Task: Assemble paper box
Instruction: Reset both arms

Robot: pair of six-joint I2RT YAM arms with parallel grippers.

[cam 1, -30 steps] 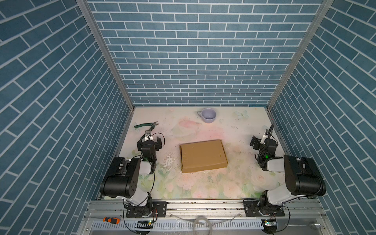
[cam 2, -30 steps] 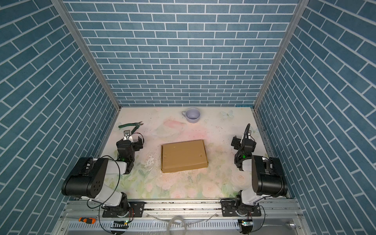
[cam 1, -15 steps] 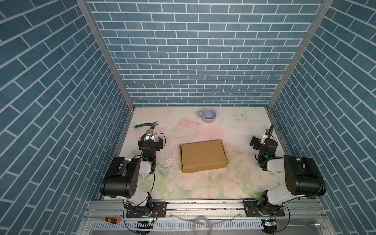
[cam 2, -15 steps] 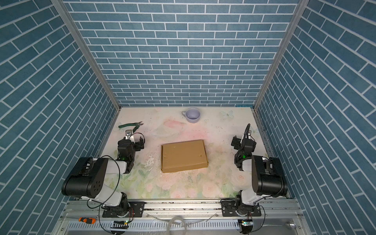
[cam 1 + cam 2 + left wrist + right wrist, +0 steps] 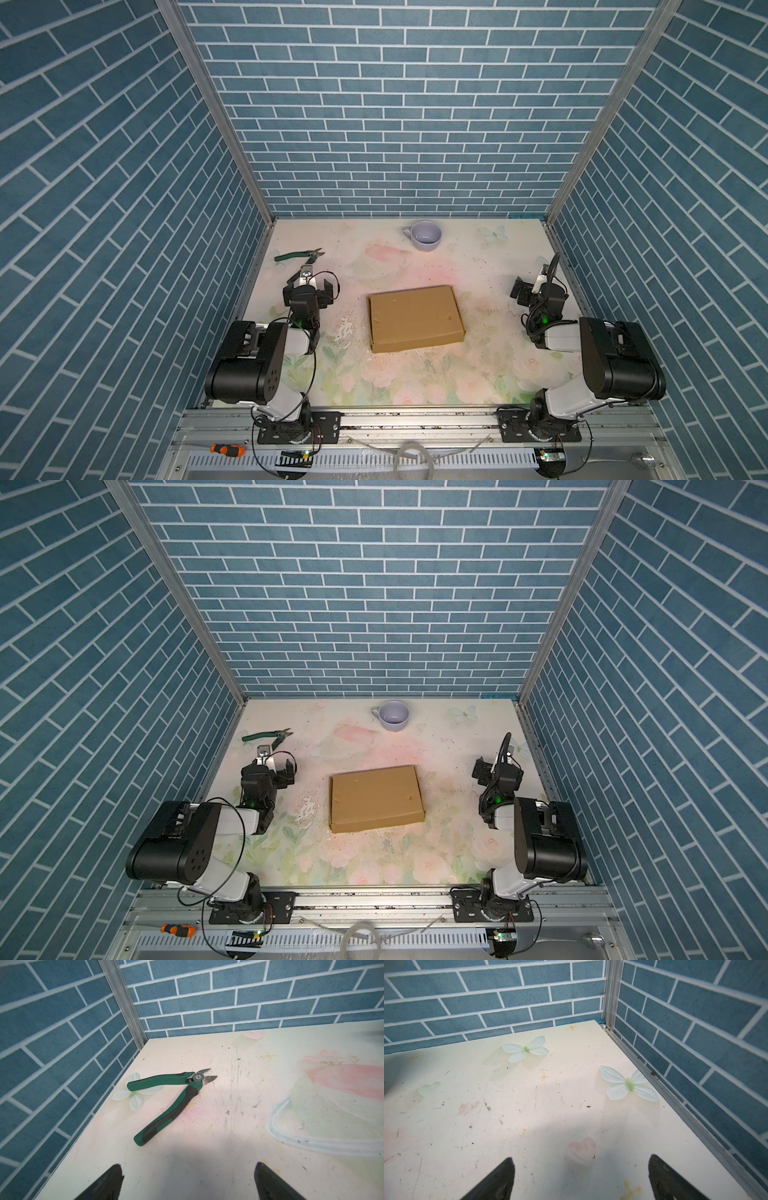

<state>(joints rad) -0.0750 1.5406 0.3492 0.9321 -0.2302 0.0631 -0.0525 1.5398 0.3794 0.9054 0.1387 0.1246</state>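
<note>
Box (image 5: 415, 322) lay closed between left gripper (image 5: 187, 1178) and right gripper (image 5: 581, 1174), both spread wide, empty, parked well clear, so probably finished.

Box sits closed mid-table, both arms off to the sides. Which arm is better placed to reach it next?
Left, marginally. Left pincer and right pincer are both open, empty and off the paper box, but the left looks slightly nearer its edge in both top views.

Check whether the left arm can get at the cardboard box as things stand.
Probably yes. The left gripper is open and empty, beside the paper box, with only bare table between them. The green cutters lie farther back, off that path.
</note>
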